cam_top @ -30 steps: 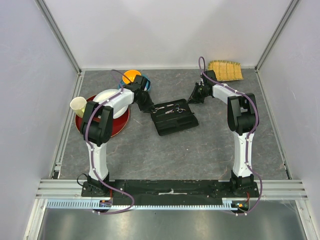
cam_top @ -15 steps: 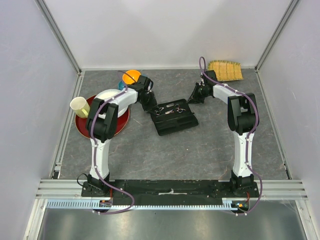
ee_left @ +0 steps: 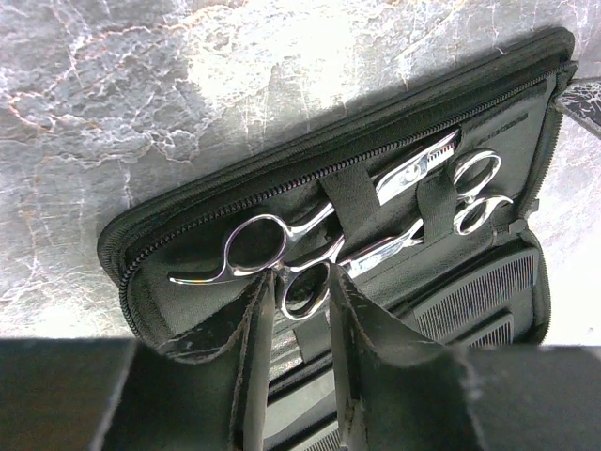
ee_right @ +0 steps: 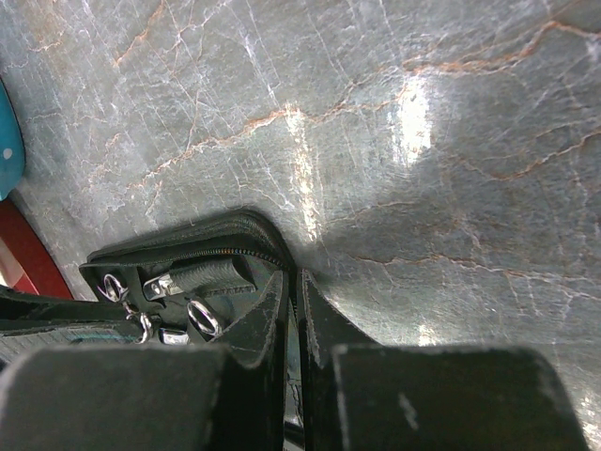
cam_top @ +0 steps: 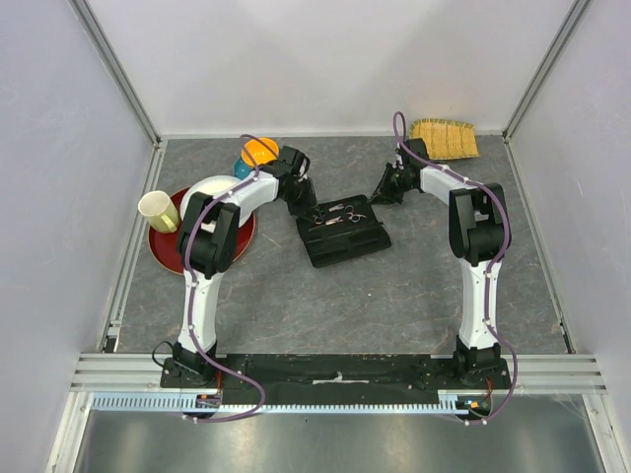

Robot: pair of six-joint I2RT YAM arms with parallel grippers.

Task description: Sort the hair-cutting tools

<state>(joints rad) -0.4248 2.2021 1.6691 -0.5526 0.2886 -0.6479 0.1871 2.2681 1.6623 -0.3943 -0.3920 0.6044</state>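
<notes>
The black zip case (cam_top: 345,244) lies open mid-table. Two silver scissors (cam_top: 335,215) sit under its elastic straps. In the left wrist view one pair (ee_left: 305,224) has its rings at the left, and the other pair (ee_left: 394,249) has its rings at the right. Two black combs (ee_left: 479,291) lie in pockets below them. My left gripper (ee_left: 300,277) is open, its tips on either side of a scissor ring; it also shows from above (cam_top: 308,204). My right gripper (ee_right: 291,277) is shut on the case's far right edge (ee_right: 188,249), also seen from above (cam_top: 379,197).
A red plate (cam_top: 168,254) at the left holds a white bowl (cam_top: 202,189) and a yellow cup (cam_top: 156,209). An orange and teal bowl (cam_top: 259,150) stands behind my left arm. A straw basket (cam_top: 444,138) lies at the back right.
My left gripper has moved right from the case's left edge to over the scissor rings. The right arm and the case have not moved.
</notes>
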